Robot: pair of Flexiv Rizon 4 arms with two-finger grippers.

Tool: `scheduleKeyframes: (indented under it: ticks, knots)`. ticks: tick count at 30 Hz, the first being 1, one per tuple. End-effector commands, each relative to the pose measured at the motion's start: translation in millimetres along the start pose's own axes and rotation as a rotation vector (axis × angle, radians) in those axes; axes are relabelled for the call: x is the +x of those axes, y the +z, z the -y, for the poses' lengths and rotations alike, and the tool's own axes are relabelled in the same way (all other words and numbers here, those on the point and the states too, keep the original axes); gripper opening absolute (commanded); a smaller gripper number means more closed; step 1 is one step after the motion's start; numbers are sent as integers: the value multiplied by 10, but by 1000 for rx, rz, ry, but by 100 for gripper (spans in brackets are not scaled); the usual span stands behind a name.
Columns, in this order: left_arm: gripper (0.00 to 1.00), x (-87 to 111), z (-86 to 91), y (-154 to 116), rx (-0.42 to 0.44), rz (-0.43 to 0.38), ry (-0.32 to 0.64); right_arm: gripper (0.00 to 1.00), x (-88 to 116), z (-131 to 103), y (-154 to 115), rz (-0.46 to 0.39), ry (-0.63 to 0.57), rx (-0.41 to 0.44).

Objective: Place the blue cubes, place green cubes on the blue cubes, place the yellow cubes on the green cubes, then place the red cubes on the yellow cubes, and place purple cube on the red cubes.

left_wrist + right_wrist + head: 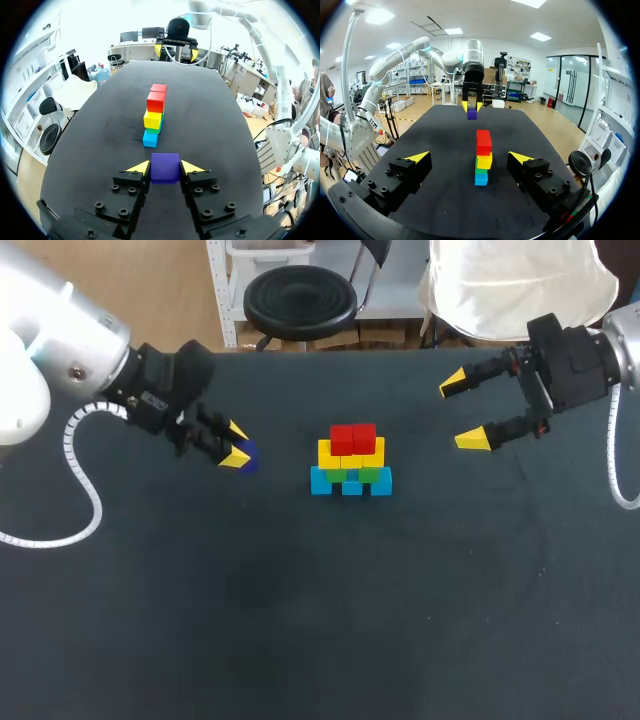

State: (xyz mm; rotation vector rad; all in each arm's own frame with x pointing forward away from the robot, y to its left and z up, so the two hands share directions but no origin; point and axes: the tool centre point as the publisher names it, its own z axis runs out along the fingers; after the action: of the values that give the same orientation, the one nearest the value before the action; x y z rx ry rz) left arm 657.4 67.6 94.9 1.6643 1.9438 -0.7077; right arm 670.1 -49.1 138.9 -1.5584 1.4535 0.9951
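The left gripper [237, 445] clasps the purple cube [165, 167] squarely between its fingers, left of the stack [351, 465] of blue, green, yellow and red cubes, whose long axis runs left-right, while the right gripper [463, 412] hangs spread wide at far right.

The cubes stood as a small pyramid. Three blue cubes [351, 485] lay in a row at the bottom. Two green cubes [370, 475] sat on them, and the yellow cubes [325, 452] on the green ones. Two red cubes [352, 438] stood side by side on top. The purple cube [165, 167] was well apart from the stack, gripped from two sides between the fingers of the left gripper [165, 166], its top face level.
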Motion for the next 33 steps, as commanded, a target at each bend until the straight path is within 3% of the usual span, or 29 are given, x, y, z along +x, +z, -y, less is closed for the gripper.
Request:
scheduleKeyframes:
  ticks: [1,13,19,27,33]
  knots:
    - [0,-1,11,-2,-3,-2,-1,100,2,-6,0,1,-1,2]
    - [0,-1,11,-2,-3,-2,-1,100,2,-6,0,1,-1,2]
    - [0,-277,24,-82,19,5,17,100,2,-6,0,1,-1,2]
    - [0,-512,98,-59,106,133,-14,100,2,-6,0,1,-1,2]
    - [0,-765,113,46,134,101,64,100,2,-6,0,1,-1,2]
